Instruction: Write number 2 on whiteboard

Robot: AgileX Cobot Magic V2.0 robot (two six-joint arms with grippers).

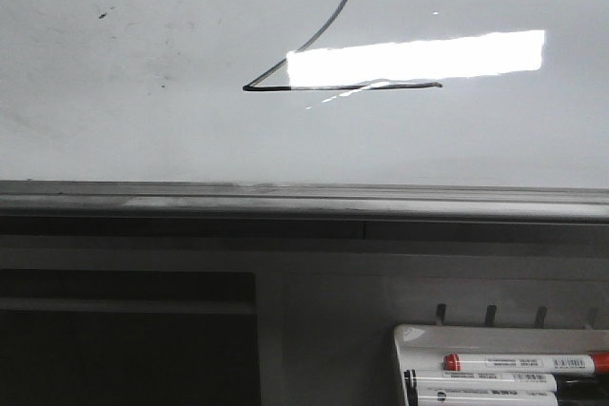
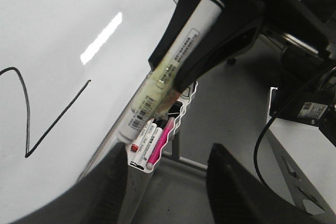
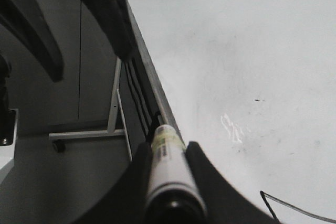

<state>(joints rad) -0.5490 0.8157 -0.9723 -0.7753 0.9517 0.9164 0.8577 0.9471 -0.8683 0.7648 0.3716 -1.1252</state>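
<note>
The whiteboard (image 1: 114, 121) fills the upper front view. The number 2 (image 1: 320, 24) is drawn on it in thin black line, partly under a glare patch. It also shows in the left wrist view (image 2: 58, 119), and a corner of it in the right wrist view (image 3: 294, 211). My right gripper (image 3: 167, 148) is shut on a white marker (image 3: 170, 177). In the left wrist view this marker (image 2: 181, 51) slants down beside the board's lower rim, over the tray. My left gripper (image 2: 168, 151) is open and empty, off the board. Neither gripper shows in the front view.
The board's grey metal rim (image 1: 285, 202) runs across the front view. A white marker tray (image 1: 409, 339) hangs below it at the right, holding a red-capped marker (image 1: 519, 363) and others, one of them pink (image 2: 160, 142). A stand frame and grey floor lie below.
</note>
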